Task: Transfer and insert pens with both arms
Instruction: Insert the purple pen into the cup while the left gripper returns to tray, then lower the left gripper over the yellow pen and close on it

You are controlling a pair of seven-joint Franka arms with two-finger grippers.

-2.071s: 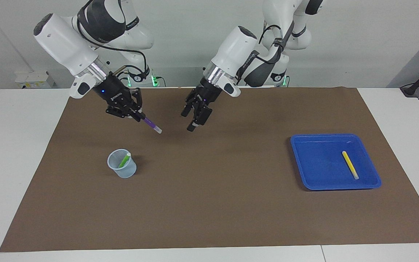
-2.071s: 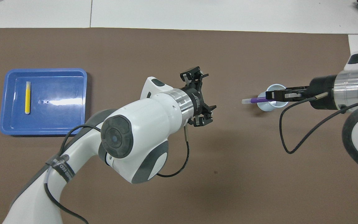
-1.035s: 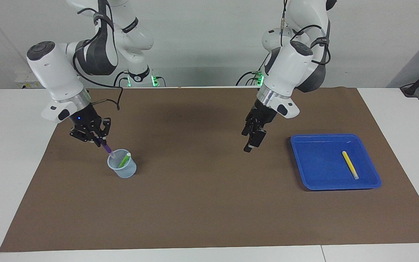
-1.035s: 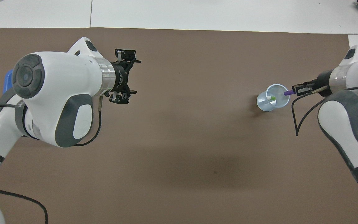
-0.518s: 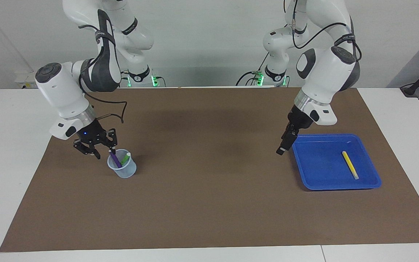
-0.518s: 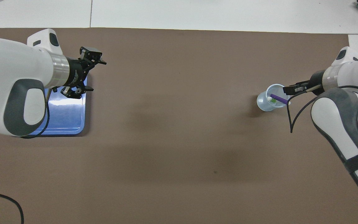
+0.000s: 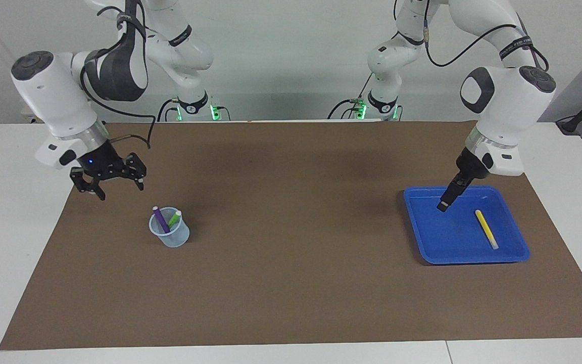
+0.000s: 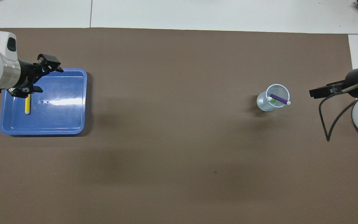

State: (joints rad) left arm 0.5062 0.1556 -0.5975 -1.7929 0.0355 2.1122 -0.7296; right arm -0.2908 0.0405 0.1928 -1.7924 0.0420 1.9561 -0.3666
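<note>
Facing view, items on the brown mat (image 7: 291, 283) that covers most of the white table (image 7: 13, 212).

Cup (image 7: 172, 237): pale translucent, upright, toward the right arm's end of the mat and about midway between the mat's robot edge and its outer edge. It holds two pens. The purple pen (image 7: 160, 220) and the green pen (image 7: 174, 219) both lean inside it, pale cap ends down, other ends above the rim.

Tray (image 7: 513, 258): blue, shallow, toward the left arm's end of the mat. The yellow pen (image 7: 486, 229) lies flat in it, on the side closer to the table's end.

Right gripper (image 7: 115, 188): raised over bare mat near the mat's end edge, apart from the cup, fingers spread wide, holding nothing.

Left gripper (image 7: 444, 205): over the tray's outer part, beside the yellow pen and not touching it. Overhead view shows its fingers (image 8: 50, 59) parted, nothing between them.
</note>
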